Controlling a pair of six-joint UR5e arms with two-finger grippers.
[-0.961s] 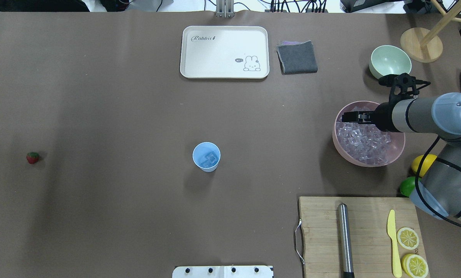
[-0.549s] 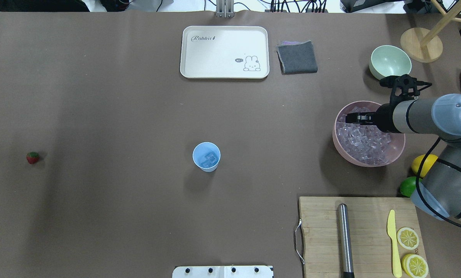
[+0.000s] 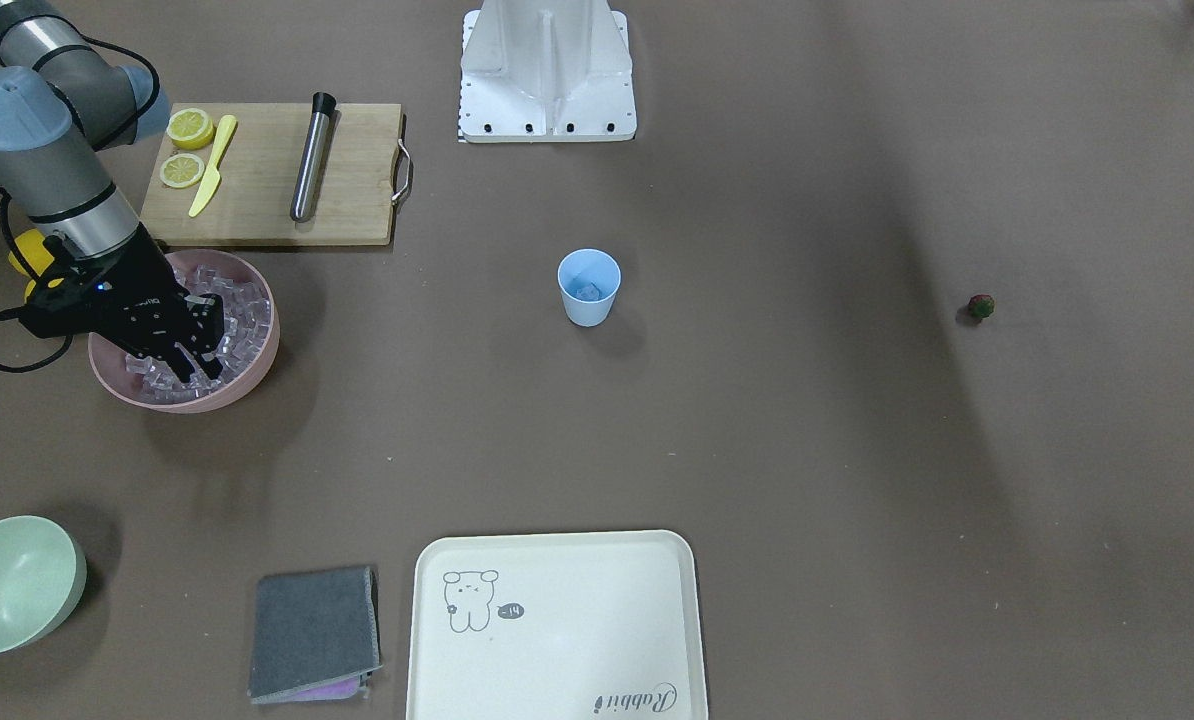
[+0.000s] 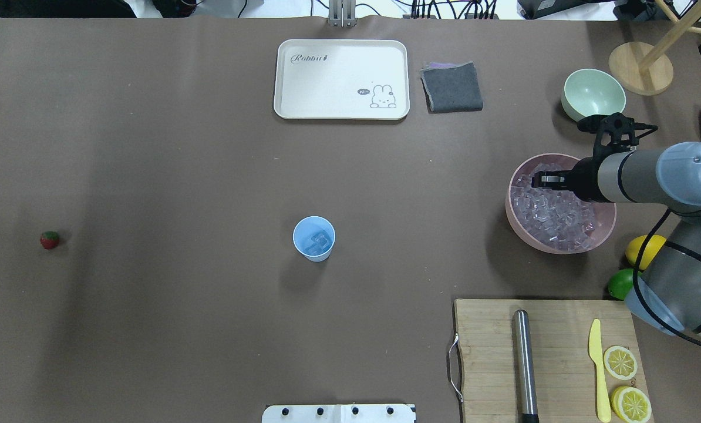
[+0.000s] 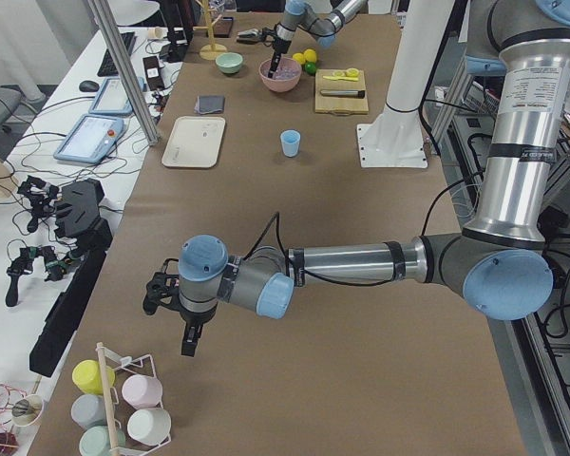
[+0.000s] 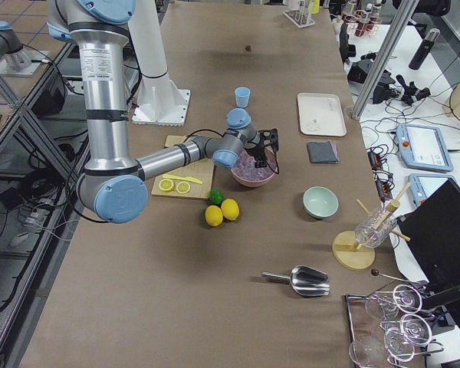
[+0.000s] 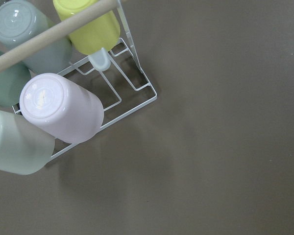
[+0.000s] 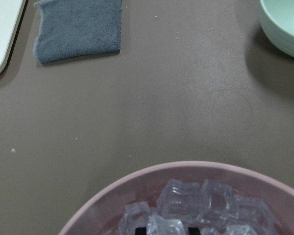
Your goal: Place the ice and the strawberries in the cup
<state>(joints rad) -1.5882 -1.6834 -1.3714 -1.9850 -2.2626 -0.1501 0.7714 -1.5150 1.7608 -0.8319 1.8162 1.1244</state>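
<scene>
Tabletop (image 4: 151,147), plain brown, runs edge to edge. Lower right, a cutting board (image 4: 485,352); above it my right gripper (image 3: 197,368) dips into the pink bowl (image 4: 518,232) of ice (image 4: 553,214) — jaws apart, a cube between. The cup (image 4: 327,251) sits centre with ice inside, the strawberry (image 4: 49,239) far left. Whether my left gripper (image 5: 188,344) is parted or closed, I cannot tell. Cables (image 4: 444,9) line the top edge.

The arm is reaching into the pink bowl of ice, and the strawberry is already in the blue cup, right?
No. The strawberry lies on the table, far from the blue cup, as the overhead view shows. The rest is right.
</scene>
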